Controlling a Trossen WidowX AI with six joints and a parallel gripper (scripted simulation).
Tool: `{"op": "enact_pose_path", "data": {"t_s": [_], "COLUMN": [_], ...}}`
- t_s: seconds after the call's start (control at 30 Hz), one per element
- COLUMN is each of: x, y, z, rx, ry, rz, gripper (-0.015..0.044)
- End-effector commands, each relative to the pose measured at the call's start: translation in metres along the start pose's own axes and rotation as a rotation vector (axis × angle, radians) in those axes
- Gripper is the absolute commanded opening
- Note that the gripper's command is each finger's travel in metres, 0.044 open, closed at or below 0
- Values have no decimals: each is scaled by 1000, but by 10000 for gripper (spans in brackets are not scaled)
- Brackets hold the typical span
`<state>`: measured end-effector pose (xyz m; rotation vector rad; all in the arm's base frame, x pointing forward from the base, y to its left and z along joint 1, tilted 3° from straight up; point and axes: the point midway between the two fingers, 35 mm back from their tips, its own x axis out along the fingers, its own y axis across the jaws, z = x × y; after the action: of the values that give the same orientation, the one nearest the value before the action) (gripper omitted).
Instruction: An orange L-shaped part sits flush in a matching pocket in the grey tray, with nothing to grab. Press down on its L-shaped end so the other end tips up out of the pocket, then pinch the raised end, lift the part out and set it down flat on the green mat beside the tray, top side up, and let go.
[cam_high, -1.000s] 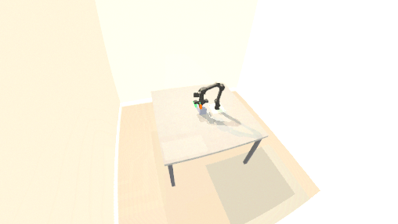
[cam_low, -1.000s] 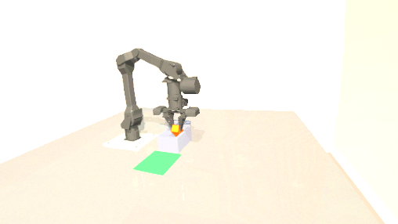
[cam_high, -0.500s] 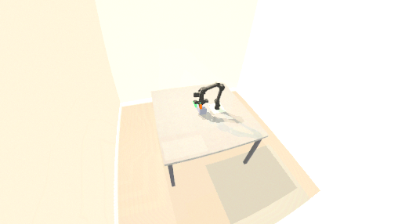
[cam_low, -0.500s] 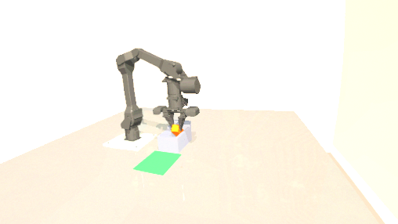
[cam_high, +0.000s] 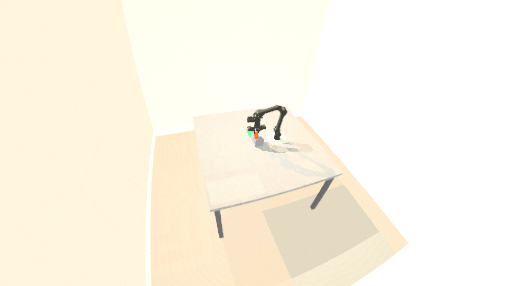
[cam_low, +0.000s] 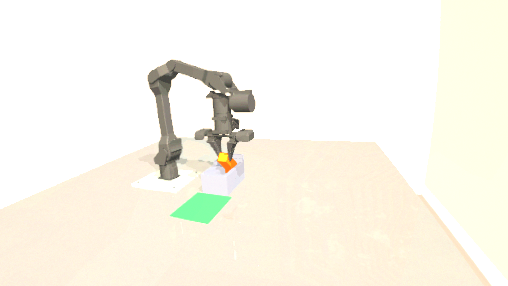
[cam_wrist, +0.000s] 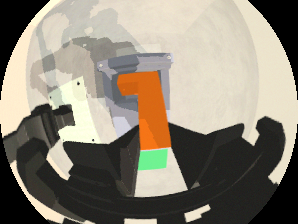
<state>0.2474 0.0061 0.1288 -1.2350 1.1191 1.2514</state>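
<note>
The orange L-shaped part (cam_high: 256, 135) (cam_low: 229, 164) (cam_wrist: 154, 107) is tilted in the grey tray (cam_high: 258, 143) (cam_low: 215, 183) (cam_wrist: 134, 62). Its L-shaped end is low, at the far end of the tray in the wrist view, and its straight end is raised toward the mat side, with a bright end face in the exterior view. My gripper (cam_low: 225, 158) (cam_wrist: 153, 127) points down over the tray and is shut on the raised straight end, one finger on each side. The green mat (cam_low: 201, 207) (cam_wrist: 153, 160) lies beside the tray. How deep the L-shaped end sits in the pocket is hard to tell.
The arm's white base plate (cam_low: 144, 184) (cam_wrist: 80, 112) lies on the table (cam_high: 227, 165) (cam_low: 310, 215) to one side of the tray. The tray's walls stand well above the flat mat.
</note>
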Motion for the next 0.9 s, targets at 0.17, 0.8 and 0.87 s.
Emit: {"op": "enact_pose_path", "data": {"t_s": [0.17,0.8,0.87], "x": [-13,-44,-47], "y": [0,0,0], "z": [0,0,0], "rx": [-2,-1,-1], "ry": [-1,-1,-1], "rz": [1,1,1], "gripper": [0,0,0]}}
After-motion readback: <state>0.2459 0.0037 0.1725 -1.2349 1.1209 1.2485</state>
